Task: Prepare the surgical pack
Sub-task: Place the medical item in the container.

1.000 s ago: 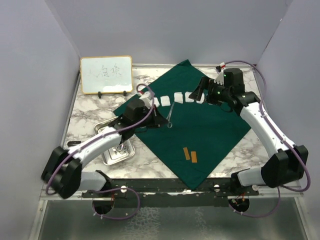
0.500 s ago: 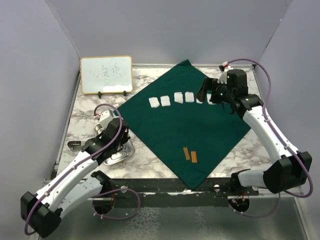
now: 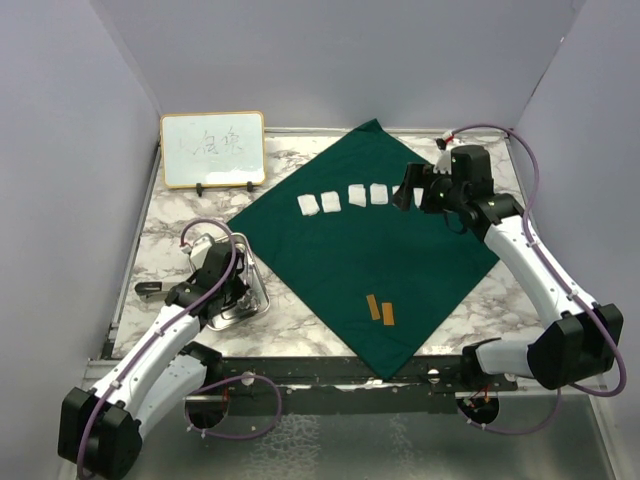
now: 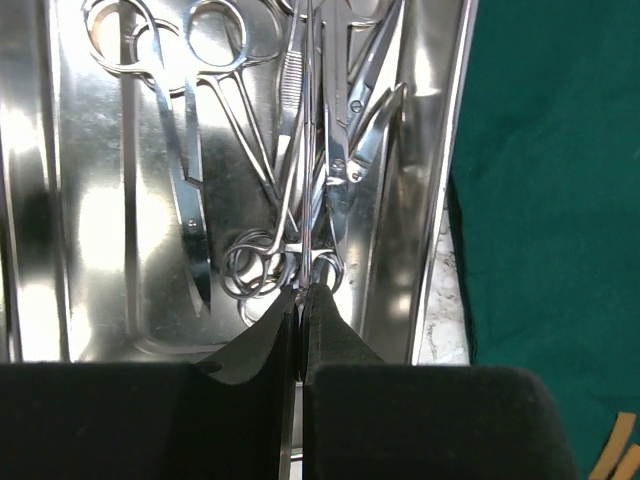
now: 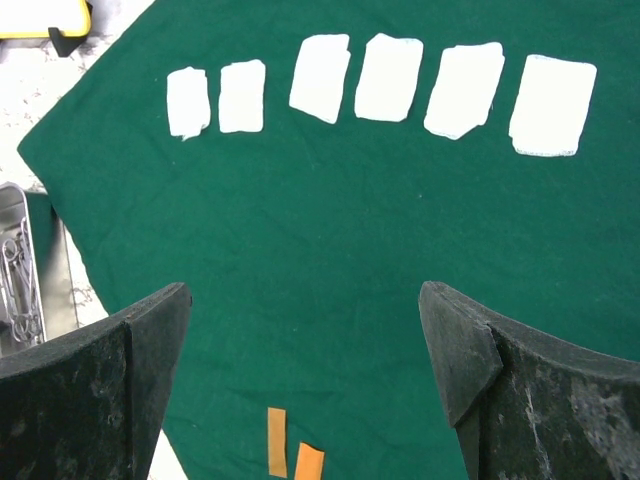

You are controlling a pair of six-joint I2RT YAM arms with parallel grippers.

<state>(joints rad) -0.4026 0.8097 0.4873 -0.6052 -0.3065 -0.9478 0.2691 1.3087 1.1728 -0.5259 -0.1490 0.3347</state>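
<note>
left gripper (image 4: 302, 295) sits pinched on a thin silver instrument (image 4: 305, 230) over the steel tray (image 4: 440, 150), at 8 o'clock of the spread green drape (image 3: 370, 250); right gripper (image 5: 303, 295) hangs wide, empty, above the drape at 2 o'clock, near six gauze squares (image 5: 385, 78) rowed toward 12

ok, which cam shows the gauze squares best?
Right wrist: all six gauze squares in a clear row on the drape. Top external shows them small, the rightmost partly behind the right arm. Left wrist shows none.
</note>
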